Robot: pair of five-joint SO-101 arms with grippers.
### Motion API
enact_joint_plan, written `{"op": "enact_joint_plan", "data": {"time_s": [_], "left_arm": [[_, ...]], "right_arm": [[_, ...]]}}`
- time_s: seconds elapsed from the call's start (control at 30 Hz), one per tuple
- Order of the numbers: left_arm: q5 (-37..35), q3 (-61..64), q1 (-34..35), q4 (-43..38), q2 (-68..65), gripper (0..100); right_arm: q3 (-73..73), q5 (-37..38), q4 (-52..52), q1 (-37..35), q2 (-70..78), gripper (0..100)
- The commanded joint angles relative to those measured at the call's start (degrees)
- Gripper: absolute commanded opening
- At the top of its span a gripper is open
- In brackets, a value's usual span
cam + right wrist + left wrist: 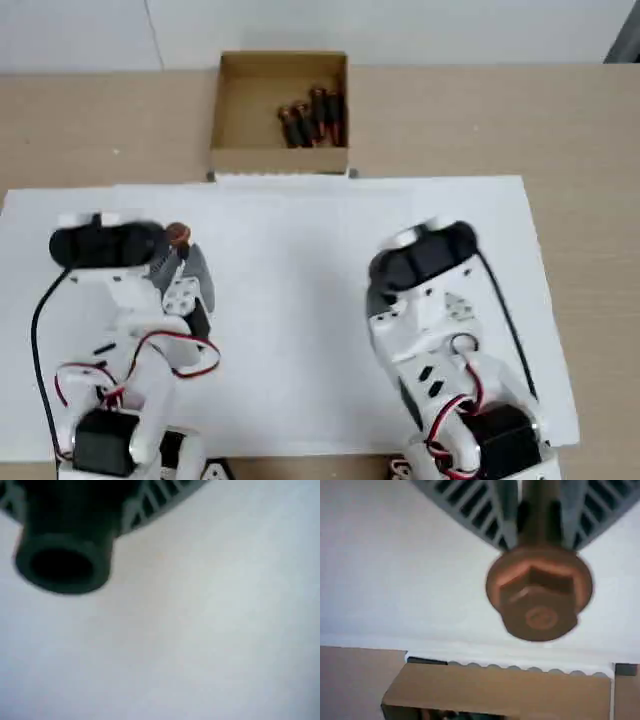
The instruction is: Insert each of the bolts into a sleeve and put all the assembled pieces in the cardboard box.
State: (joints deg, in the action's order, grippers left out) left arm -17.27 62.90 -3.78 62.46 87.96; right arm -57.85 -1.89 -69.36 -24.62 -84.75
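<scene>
My left gripper [540,515] is shut on a copper bolt [539,597], whose hex head points toward the cardboard box [495,690]. In the high view that bolt [178,234] sticks out of the left gripper [180,262] over the white sheet, a little short of the box [232,105]. My right gripper [65,510] is shut on a black sleeve [62,562], open end facing out, above the white sheet. The right arm [420,260] sits right of the middle. Several assembled bolt-and-sleeve pieces [312,116] lie in the box's right half.
A white paper sheet [300,300] covers the wooden table [90,120] in front of the box. Cables [160,360] loop around both arm bases near the front edge. The box stands at the sheet's far edge.
</scene>
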Motion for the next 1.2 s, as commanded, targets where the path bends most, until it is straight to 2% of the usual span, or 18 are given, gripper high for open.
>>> {"op": "enact_joint_plan", "data": {"time_s": [0.0, 0.1, 0.2, 0.37, 0.5, 0.8, 1.17], "left_arm": [[-1.4, 3.6, -0.5, -4.9, 6.7, 1], [-4.7, 6.8, -0.9, -7.1, 11.9, 1], [-7.8, 8.7, -4.4, -7.4, 16.4, 1], [-16.2, 7.5, -10.6, -7.6, 16.2, 1], [-20.2, 7.4, -13.5, -9.2, 16.2, 1], [-22.2, 3.6, -17.9, -10.7, 16.2, 1], [-22.2, 3.5, -23.6, -4.8, 16.2, 1]], "right_arm": [[-2.2, 0.6, 4.4, -3.7, -1.3, 0.4], [-4.8, 0.8, 7.2, -7.1, -2.1, 0.4], [-7.6, 3.3, 9.7, -10.7, -2.9, 0.4], [-12.5, 7.8, 14.2, -15.2, -5.3, 0.4], [-16.1, 10.5, 15.8, -18.0, -8.5, 0.4], [-21.7, 11.7, 15.6, -19.5, -15.5, 0.4], [-22.6, 11.8, 15.7, -19.5, -18.9, 0.4]]}}
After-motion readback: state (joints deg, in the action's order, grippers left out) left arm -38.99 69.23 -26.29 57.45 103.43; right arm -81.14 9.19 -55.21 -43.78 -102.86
